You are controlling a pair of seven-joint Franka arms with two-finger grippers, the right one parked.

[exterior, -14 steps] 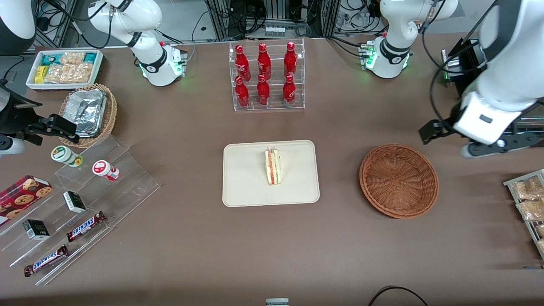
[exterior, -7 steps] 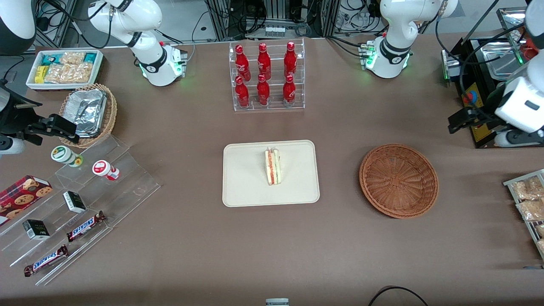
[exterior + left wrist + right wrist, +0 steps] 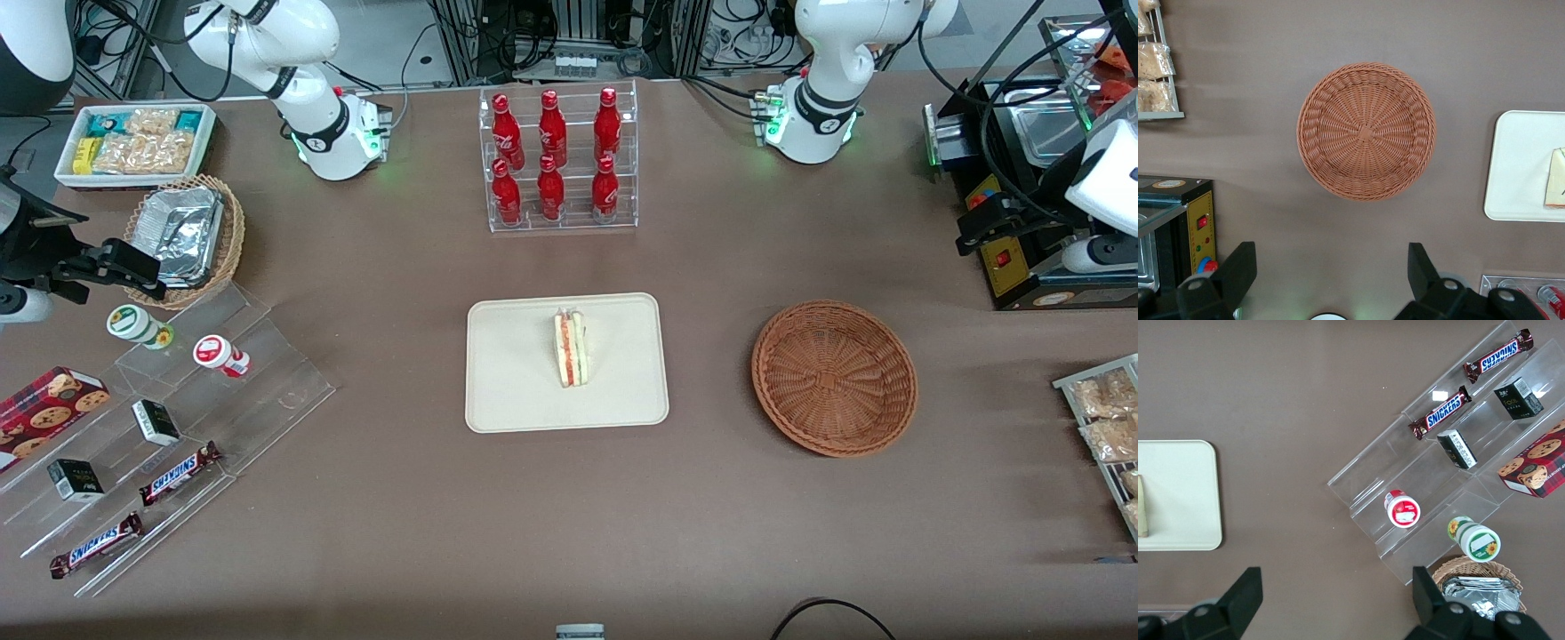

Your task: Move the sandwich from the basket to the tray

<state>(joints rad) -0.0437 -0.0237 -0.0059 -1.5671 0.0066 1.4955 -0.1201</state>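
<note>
Since the fingers (image 3: 1238, 270) stand wide apart with nothing between them, the gripper (image 3: 1331, 273) carries no load; it hangs high over the table at the working arm's end, close to a black box with a red switch (image 3: 1009, 262). Nearest below the spread fingers is bare brown tabletop (image 3: 1338, 233). Next out from the fingertips lies the basket (image 3: 1366, 131), round, reddish-brown, and empty, its woven floor fully visible. Farther still from the fingers sits the tray (image 3: 498, 373), well apart from the basket, and the sandwich (image 3: 570, 348) rests on it on edge, its red, orange and green layers facing up, roughly at the tray's middle and clear of the rim.

By that layout the transfer looks complete: the wedge is on the tray and out of the basket. The risks from here are small ones, in my judgement. The narrow wedge stands on a thin side, so any knock to the table or tray could tip it flat. The gripper is also near the black box and the metal pans (image 3: 1053, 133) at the working arm's end, so a careless swing while parking could strike those. A fresh descent toward the basket would close on nothing.
</note>
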